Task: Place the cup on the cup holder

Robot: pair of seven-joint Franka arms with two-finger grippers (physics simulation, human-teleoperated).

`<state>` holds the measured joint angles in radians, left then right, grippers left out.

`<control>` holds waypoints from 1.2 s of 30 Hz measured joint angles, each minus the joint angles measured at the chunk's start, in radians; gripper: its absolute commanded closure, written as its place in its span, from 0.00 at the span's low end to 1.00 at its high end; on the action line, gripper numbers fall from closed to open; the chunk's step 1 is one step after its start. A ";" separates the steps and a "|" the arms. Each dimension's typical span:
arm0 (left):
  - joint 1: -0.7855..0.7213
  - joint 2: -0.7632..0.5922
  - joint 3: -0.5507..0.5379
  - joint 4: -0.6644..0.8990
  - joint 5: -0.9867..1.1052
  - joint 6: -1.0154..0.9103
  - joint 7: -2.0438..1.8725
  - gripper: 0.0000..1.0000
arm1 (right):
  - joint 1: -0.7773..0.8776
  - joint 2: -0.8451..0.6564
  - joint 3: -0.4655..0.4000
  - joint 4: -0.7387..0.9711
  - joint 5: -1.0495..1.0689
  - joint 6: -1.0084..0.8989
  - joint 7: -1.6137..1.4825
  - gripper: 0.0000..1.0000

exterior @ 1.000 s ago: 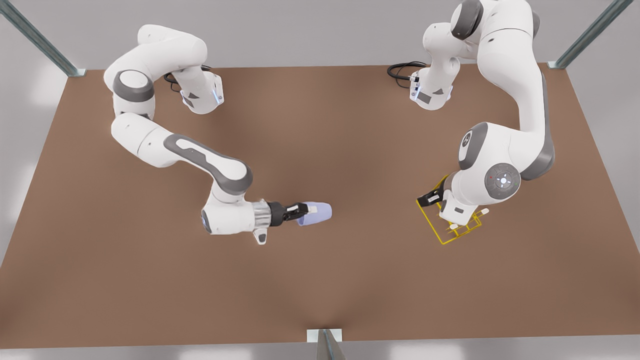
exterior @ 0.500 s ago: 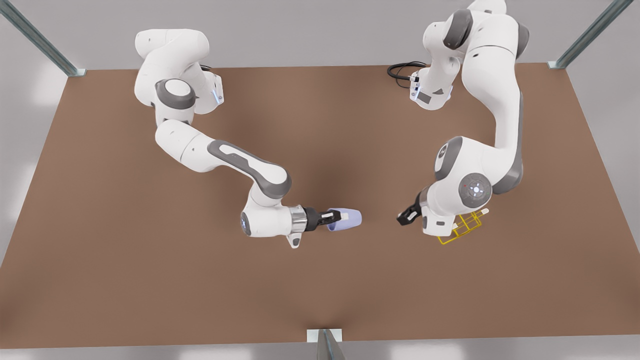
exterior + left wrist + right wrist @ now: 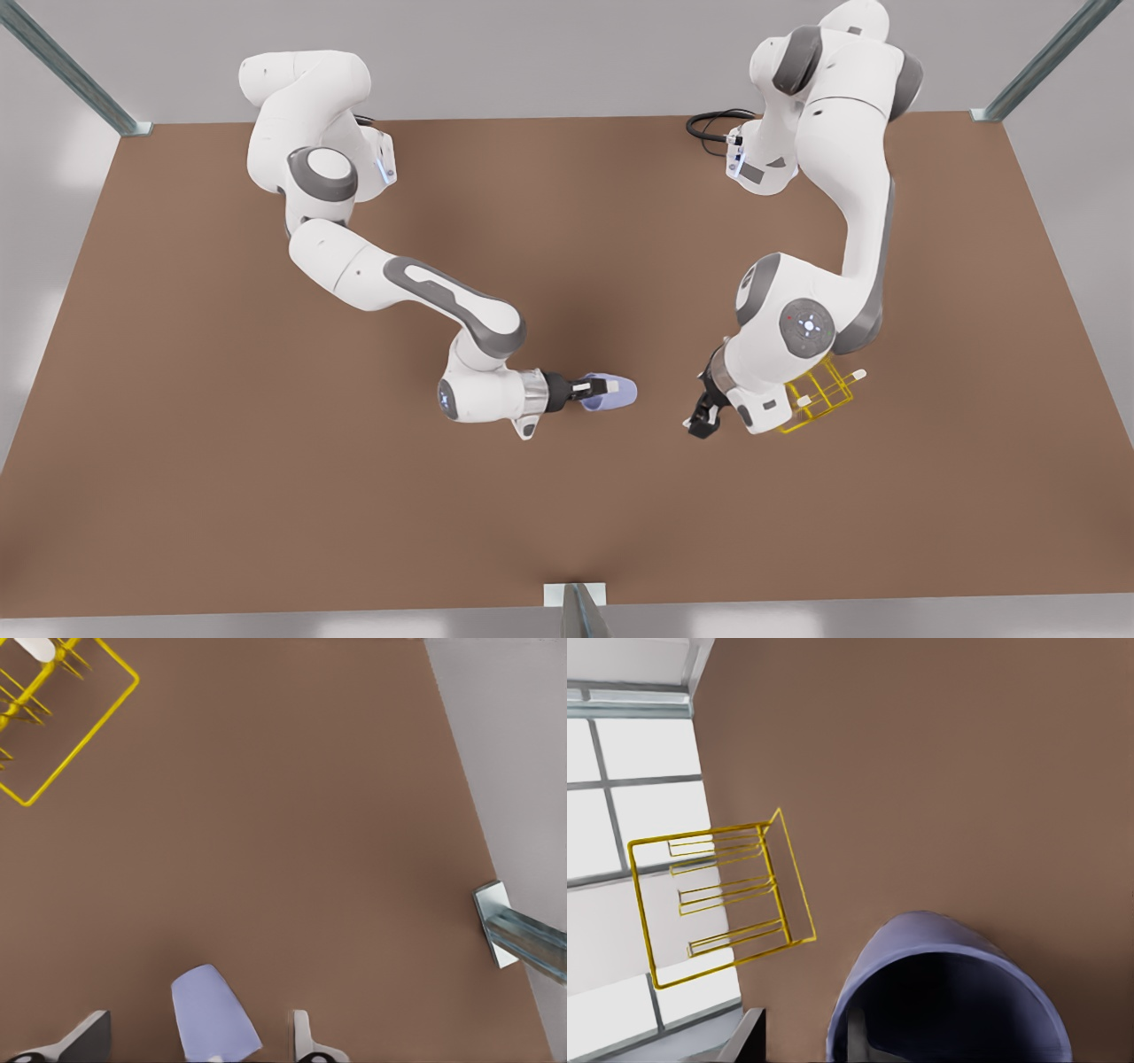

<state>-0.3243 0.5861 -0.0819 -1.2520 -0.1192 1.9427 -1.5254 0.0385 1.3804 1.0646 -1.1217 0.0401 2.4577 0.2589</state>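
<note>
Cup (image 3: 613,393) lies sideways, base toward spread-fingered left gripper (image 3: 700,424), rim pinched by right gripper (image 3: 595,387).

Both arms are glossy white with grey joint bands and grey inlays. Each black pincer (image 3: 602,386) (image 3: 702,424) sits on a white wrist, one with a silver collar. Black cables (image 3: 713,124) coil at the bases.

Lavender cup (image 3: 613,393) on side, held; yellow cup holder (image 3: 819,397) apart.
</note>
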 measured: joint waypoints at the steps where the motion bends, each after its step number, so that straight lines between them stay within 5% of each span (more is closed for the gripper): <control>1: 0.002 -0.001 -0.001 0.000 0.006 0.013 -0.020 0.00 | 0.001 0.000 -0.002 -0.001 -0.002 0.001 0.002 0.00; 20: -0.117 0.081 0.011 -0.005 0.060 0.058 -0.496 0.00 | -0.080 -0.005 -0.016 -0.071 -0.034 0.001 0.027 0.00; 25: -0.148 0.095 0.011 -0.036 0.071 0.095 -0.599 0.00 | -0.246 -0.050 0.021 -0.235 -0.059 -0.003 0.031 0.00; 30: -0.200 0.131 0.011 -0.071 0.116 0.144 -0.692 0.00 | -0.611 -0.231 0.050 -0.493 -0.094 -0.036 0.033 0.00; 34: -0.238 0.188 0.011 -0.072 0.146 0.188 -0.755 0.00 | -0.596 -0.663 -0.196 -0.607 -0.129 -0.137 0.028 0.00; 36: -0.250 0.213 0.011 -0.072 0.154 0.208 -0.782 0.00 | -0.341 -0.877 -0.526 -0.621 -0.145 -0.232 0.015 0.00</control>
<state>-0.5739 0.7989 -0.0706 -1.3240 0.0346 2.1509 -2.3070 -0.3025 0.5037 0.5385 -1.7428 -0.1050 2.2255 0.2743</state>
